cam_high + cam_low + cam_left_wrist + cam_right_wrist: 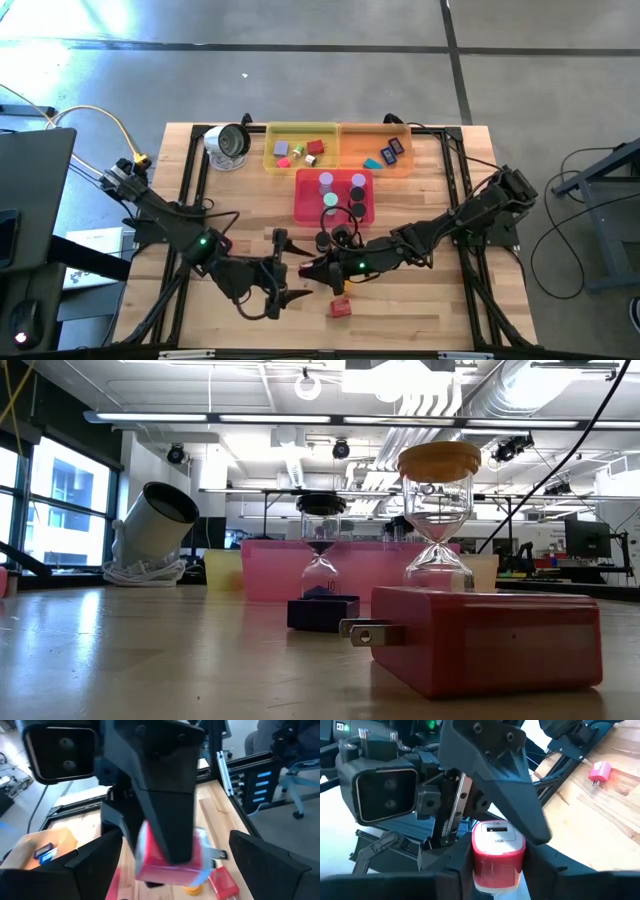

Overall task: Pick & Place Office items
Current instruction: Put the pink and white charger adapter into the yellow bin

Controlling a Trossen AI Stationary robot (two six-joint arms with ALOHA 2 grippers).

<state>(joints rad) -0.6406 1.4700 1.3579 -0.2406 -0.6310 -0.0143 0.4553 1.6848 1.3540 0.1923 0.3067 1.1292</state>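
Observation:
My right gripper (316,270) (498,870) is shut on a red charger block with a white USB face (498,851), above the table's near middle. My left gripper (283,270) (180,870) faces it from the left, open wide. Its fingers (95,865) stand on either side of the right gripper's finger and the red block (165,857); I see no touch. A second red plug block (340,307) (485,640) lies flat on the table. Short cylinders stand in the pink tray (305,205). Small blocks lie in the yellow tray (272,158), and blue pieces in the orange tray (405,163). My right gripper pinches the red charger block by its two red side faces (476,857) between both fingers (457,865). The fingers come in about level from the table's right. The block is lifted clear, with its white USB face turned toward my wrist camera.
A round silver-rimmed object (228,145) (155,525) sits at the far left. Two sand timers (438,520) and a dark blue block (322,610) stand between the pink tray and the near red block. Bare wood lies at the near left and near right.

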